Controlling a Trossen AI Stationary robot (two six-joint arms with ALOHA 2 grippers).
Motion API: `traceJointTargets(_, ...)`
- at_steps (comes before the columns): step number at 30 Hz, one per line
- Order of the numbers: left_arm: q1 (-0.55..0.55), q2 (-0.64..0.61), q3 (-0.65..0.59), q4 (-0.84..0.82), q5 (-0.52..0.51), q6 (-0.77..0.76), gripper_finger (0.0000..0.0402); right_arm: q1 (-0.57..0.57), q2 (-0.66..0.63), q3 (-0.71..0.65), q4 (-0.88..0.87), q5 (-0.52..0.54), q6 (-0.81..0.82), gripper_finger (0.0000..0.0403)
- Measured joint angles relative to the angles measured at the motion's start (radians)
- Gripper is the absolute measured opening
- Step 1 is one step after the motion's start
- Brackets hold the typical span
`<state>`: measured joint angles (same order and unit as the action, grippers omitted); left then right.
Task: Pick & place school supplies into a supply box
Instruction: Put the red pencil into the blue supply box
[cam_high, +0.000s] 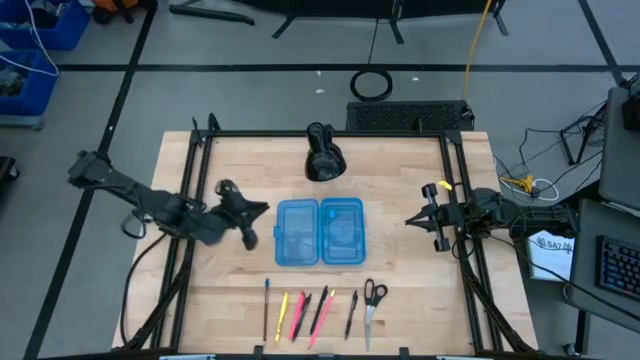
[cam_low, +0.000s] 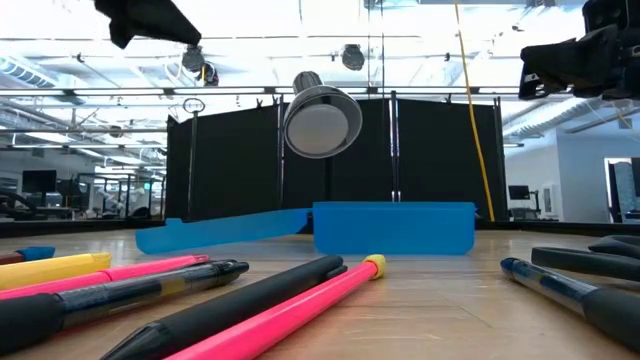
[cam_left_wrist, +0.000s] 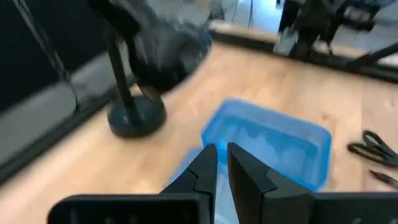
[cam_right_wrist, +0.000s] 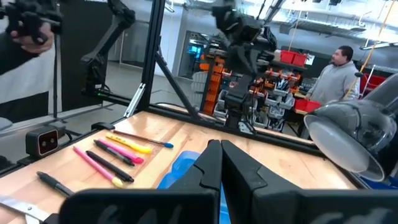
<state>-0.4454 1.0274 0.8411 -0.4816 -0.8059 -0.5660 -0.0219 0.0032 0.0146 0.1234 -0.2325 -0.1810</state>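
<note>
High view: left gripper (cam_high: 250, 238) nearer, jaws near-shut, empty; pens (cam_high: 305, 312) lie toward counter's front edge, long axes front-to-back; right gripper (cam_high: 412, 220) clenched.

Setting: robotics laboratory, open-plan. Wooden bench (cam_high: 400, 290) inside a black metal frame (cam_high: 300, 133). Dark-blue bins (cam_high: 40, 25) on grey floor at 10 o'clock; coiled cable (cam_high: 372, 83) at 12; keyboard (cam_high: 618, 268) at 3. Black partition screens (cam_low: 330, 160) behind, exposed ceiling lighting, orange equipment racks (cam_right_wrist: 214, 65), red bins (cam_right_wrist: 295, 57), a standing person (cam_right_wrist: 336, 74).
</note>
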Motion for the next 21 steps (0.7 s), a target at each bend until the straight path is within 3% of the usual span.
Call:
traceJointTargets(5,-0.010,0.215,0.220,-0.360,0.112,-0.390,0.0042,0.000,0.000,0.000,0.043,0.000,0.000,0.0000)
traceJointTargets(10,-0.014,0.400,0.351,-0.609,0.330,-0.730,0.0042,0.000,0.000,0.000,0.064,0.000,0.000,0.0000)
traceJointTargets(17,-0.075,0.604,0.377,-0.598,0.685,-1.018,0.0042,0.000,0.000,0.000,0.100,0.000,0.013,0.0000)
traceJointTargets(21,-0.126,0.696,0.378,-0.532,0.808,-1.116,0.0042,0.000,0.000,0.000,0.097,0.000,0.012,0.0000)
